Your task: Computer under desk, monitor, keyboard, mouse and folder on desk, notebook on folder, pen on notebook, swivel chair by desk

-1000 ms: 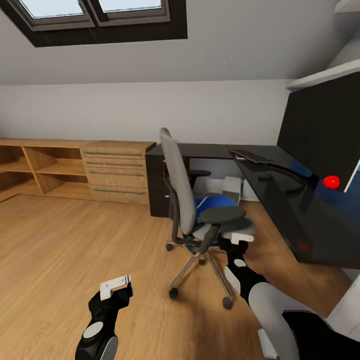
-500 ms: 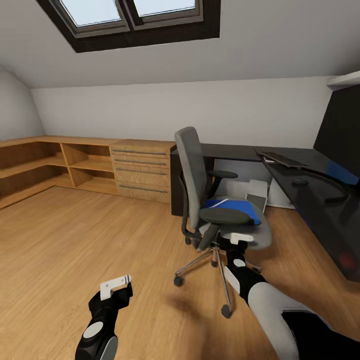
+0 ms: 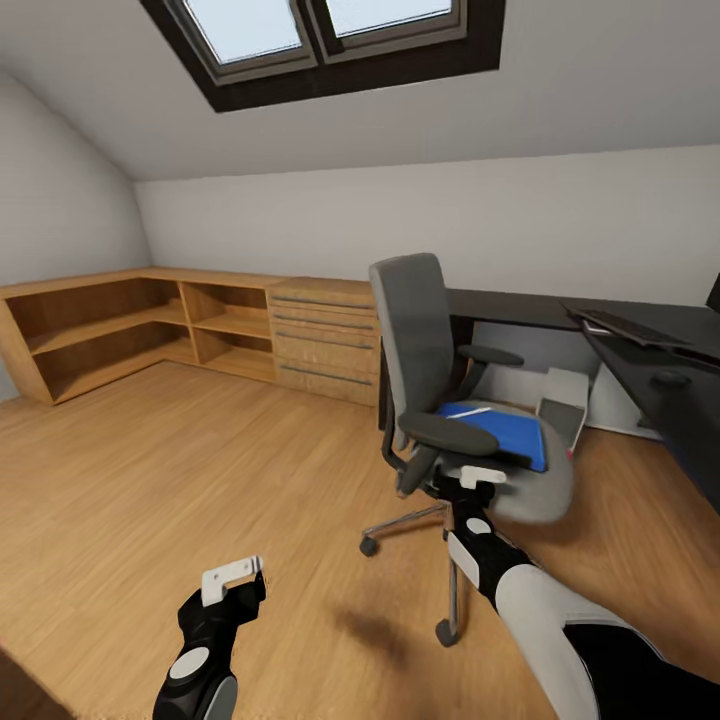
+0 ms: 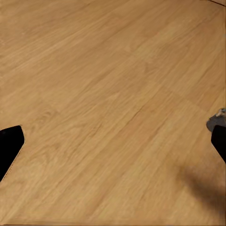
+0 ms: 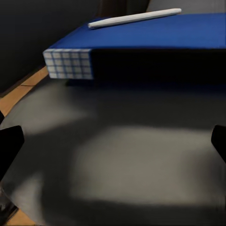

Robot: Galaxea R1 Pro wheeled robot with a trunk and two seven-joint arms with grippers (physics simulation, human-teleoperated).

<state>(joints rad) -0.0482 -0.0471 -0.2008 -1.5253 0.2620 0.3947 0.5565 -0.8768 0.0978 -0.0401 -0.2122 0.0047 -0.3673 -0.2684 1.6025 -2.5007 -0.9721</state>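
Right wrist view: thin, stiff, bright blue folder (image 5: 155,35) on the grey padded swivel chair (image 3: 450,400) seat carries a loose white pen (image 5: 134,18); open right end effector (image 3: 482,477) should pinch its near edge.

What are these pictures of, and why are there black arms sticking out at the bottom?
Those arms belong to a robot in a computer-made bedroom. The big picture comes from a camera on its head. Its left gripper hangs open over the wooden floor, holding nothing. Its right gripper is open too, right by the swivel chair. The other two pictures come from little cameras on each wrist. One sees just floor. The other sees the chair seat close up, with the blue folder lying on it and a white pen on top. The black desk stands beside the chair.
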